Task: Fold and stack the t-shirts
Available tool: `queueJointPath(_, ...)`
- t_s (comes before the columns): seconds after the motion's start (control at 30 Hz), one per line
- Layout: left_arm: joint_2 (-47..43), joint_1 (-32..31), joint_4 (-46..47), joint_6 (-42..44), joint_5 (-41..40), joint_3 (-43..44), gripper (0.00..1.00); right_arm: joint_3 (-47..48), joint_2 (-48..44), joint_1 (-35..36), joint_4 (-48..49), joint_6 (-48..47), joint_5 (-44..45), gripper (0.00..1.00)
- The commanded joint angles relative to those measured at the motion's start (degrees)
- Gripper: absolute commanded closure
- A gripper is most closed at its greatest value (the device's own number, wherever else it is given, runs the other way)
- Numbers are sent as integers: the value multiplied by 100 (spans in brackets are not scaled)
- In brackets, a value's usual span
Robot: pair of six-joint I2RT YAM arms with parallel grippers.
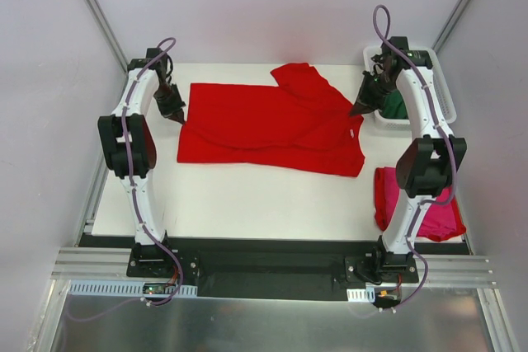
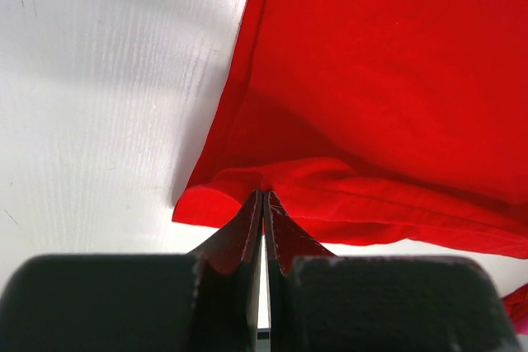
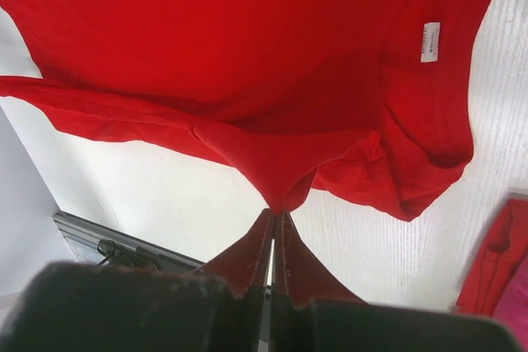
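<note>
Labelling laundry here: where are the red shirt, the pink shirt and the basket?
red shirt (image 1: 264, 125), top view, middle of its body
pink shirt (image 1: 445, 222), top view, right-hand part beside the arm
basket (image 1: 446, 88), top view, right rim

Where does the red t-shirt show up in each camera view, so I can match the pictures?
Top external: the red t-shirt lies spread across the far middle of the picture.
Left wrist: the red t-shirt fills the upper right, its edge pinched in the left fingers.
Right wrist: the red t-shirt fills the top, a fold pinched in the right fingers.
Shared landmark: the white table beneath it.
</note>
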Motion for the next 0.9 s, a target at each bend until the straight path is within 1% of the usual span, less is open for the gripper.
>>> queueJointPath(0.0,121,-41,-54,134,-77,241,100,291,78,-68,-96,-89,-129,99)
queueJointPath(0.47,306,-41,-63,143,-112,346,100,247,368,-77,89,-142,-322,99)
queueJointPath(0.5,315,-33,-71,143,-112,364,98,247,377,-77,98,-142,-331,99)
queueJointPath(0.53,306,-41,-80,143,-103,364,85,255,377,-77,132,-159,-331,96)
queueJointPath(0.57,288,-41,-89,134,-103,364,70,256,386,-68,141,-151,-340,72)
queueJointPath(0.6,271,-41,-106,117,-112,346,35,238,342,-68,168,-168,-366,56)
queueJointPath(0.63,192,-41,-98,125,-147,329,13,134,307,-68,272,-177,-392,39)
queueJointPath(0.67,131,-41,-115,126,-173,303,1,54,263,-68,334,-160,-349,13)
queueJointPath(0.7,17,-41,-124,126,-191,241,1,-25,89,-68,396,-133,-314,4)
queueJointPath(0.73,-54,-50,-124,117,-209,189,1,-261,17,-68,518,-124,-279,2)
queueJointPath(0.83,-378,-50,-106,91,-200,-92,1,-692,-395,-68,712,-116,-261,4)
queueJointPath(0.87,-458,-50,-115,56,-191,-285,1,-1059,-518,-59,748,-89,-235,4)
